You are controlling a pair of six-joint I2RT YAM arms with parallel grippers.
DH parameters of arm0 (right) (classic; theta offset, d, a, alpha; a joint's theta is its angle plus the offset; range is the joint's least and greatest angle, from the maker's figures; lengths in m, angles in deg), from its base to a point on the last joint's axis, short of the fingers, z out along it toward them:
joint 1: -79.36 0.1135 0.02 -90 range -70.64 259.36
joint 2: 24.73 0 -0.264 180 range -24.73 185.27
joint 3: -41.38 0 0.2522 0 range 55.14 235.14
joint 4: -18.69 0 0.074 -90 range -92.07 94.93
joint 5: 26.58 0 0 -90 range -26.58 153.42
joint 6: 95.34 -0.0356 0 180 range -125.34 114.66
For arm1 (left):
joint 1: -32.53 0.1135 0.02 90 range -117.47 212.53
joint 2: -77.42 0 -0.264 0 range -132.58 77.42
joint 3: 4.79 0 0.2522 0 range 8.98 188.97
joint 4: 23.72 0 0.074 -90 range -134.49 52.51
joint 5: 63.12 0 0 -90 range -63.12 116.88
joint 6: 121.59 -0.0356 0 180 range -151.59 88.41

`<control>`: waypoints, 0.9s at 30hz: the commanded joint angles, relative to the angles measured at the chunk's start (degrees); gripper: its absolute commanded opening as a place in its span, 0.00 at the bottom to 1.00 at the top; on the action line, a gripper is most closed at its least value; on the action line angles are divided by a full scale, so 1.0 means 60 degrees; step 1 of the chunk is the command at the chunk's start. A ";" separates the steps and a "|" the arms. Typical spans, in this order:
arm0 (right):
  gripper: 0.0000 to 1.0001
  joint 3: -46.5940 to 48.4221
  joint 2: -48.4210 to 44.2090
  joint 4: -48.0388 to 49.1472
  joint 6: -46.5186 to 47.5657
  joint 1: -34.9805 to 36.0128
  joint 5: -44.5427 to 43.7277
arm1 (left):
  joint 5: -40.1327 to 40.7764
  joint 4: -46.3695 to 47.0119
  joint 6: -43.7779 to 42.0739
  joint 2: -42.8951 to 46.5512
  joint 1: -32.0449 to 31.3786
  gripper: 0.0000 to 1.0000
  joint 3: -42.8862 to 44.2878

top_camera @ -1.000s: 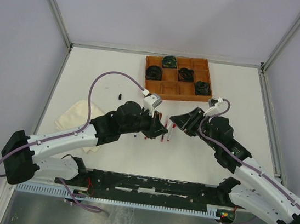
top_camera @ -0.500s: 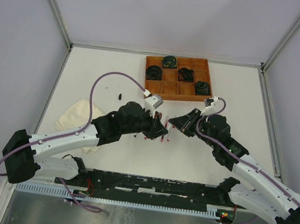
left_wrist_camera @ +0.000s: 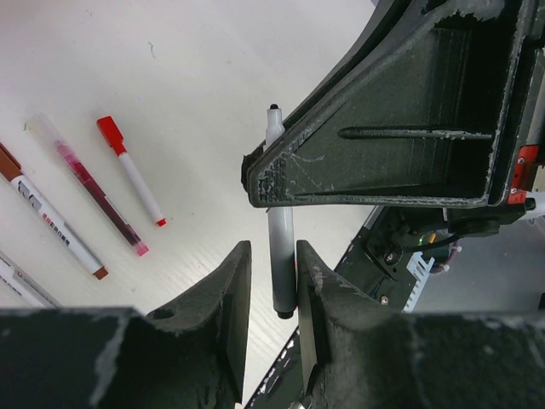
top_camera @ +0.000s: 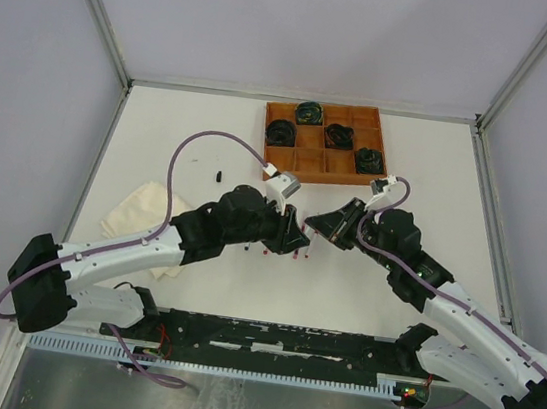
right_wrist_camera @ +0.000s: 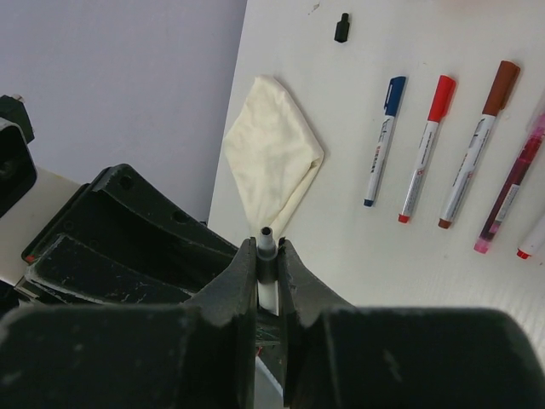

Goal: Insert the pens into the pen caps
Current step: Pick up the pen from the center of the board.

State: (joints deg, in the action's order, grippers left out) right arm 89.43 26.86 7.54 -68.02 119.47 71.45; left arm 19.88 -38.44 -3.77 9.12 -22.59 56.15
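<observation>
Right fingers (right_wrist_camera: 238, 285) clenched on pen (right_wrist_camera: 266, 249), just before tray's (top_camera: 337, 180) front edge; left fingers (left_wrist_camera: 234, 290) released, loosely flanking same barrel.

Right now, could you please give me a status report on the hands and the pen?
Right hand shut on pen. Left hand open, astride same pen. Pen uncapped; black cap lies apart on table.
</observation>
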 commanded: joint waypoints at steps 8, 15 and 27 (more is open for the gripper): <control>0.06 0.0576 0.0012 0.0217 0.0927 0.0093 0.0702 | 0.0145 0.0349 0.0198 -0.0168 -0.0031 0.31 0.0544; 0.06 0.0886 -0.0146 -0.0164 0.1753 0.0169 0.0482 | -0.0006 0.0334 0.0213 -0.0291 -0.0038 0.27 0.0550; 0.14 0.0889 -0.0145 0.0290 0.2188 0.0218 0.0624 | -0.0073 0.0155 0.0228 -0.0229 -0.0041 0.03 0.0559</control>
State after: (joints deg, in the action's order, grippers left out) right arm 92.27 27.12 4.44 -56.61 120.20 73.75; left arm 18.98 -37.78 -3.23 7.40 -22.85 57.46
